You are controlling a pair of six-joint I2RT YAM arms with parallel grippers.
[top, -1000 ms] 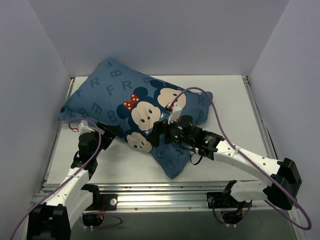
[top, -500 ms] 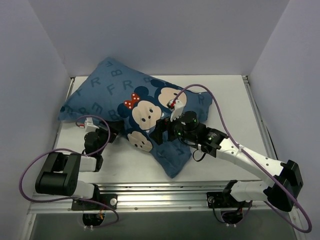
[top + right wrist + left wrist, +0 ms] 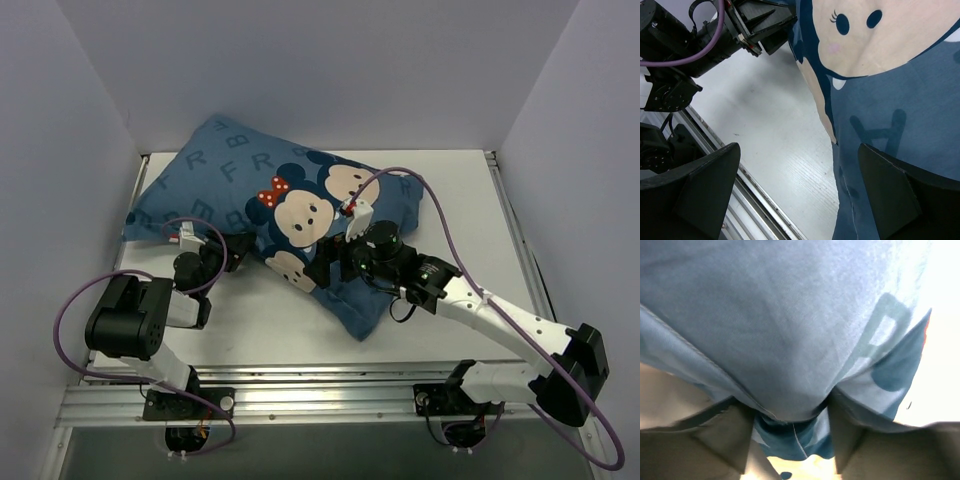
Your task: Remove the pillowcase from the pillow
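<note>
Lying across the tabletop (image 3: 460,210), the pillowcase (image 3: 300,215) looks soft and floppy, so pinch a loose edge fold; your left jaws sit half open round one, grip unsure, and your right jaws are wide open and empty.

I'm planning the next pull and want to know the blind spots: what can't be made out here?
- Pillow: hidden in every view, wholly covered by the pillowcase.
- Pillowcase's opening: no view shows it.
- Left gripper: the left wrist view is too close and blurred. The pillowcase fills the gap between its fingers, but whether it is clamped is unclear.
</note>
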